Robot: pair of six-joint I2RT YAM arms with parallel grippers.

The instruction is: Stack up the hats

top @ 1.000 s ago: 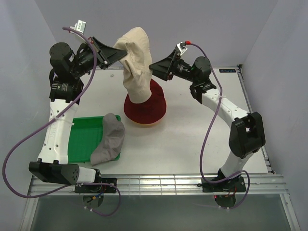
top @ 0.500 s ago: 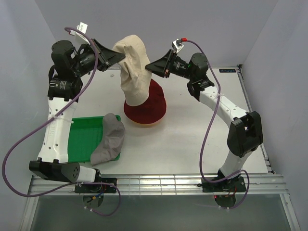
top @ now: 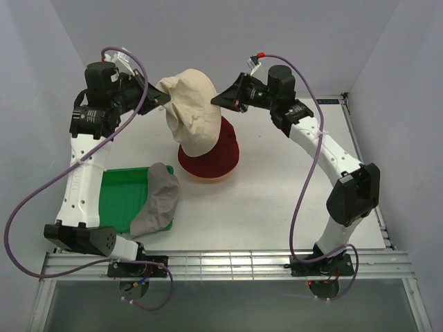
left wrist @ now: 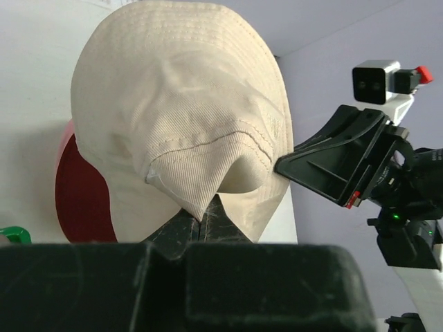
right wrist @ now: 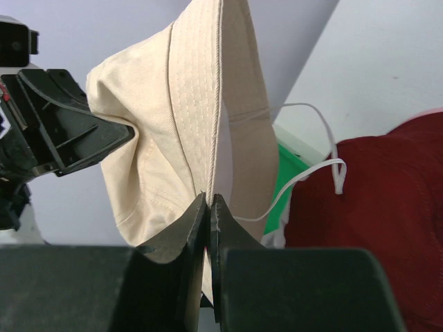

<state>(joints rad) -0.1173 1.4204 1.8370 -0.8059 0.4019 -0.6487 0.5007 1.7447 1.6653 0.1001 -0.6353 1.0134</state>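
A cream-beige hat [top: 190, 114] hangs in the air between both arms, above a dark red hat [top: 218, 152] that sits on top of a pile at the table's middle. My left gripper [top: 165, 99] is shut on the cream hat's [left wrist: 180, 124] crown at its left side. At the right side, my right gripper [top: 214, 102] is shut on the brim [right wrist: 208, 104], its jaws pinching the fabric edge. A grey hat [top: 156, 200] lies slumped over the green tray's right rim. A yellow-orange edge [top: 208, 178] peeks from under the red hat [right wrist: 387, 207].
The green tray [top: 121, 197] lies at the front left of the white table [top: 277, 200]. A white cord [right wrist: 304, 176] dangles from the cream hat. Grey walls close in the left, back and right sides.
The right gripper has closed on the cream hat's brim. Both arms have come down, lowering and spreading the hat from a hanging droop into a wider shape above the red hat.
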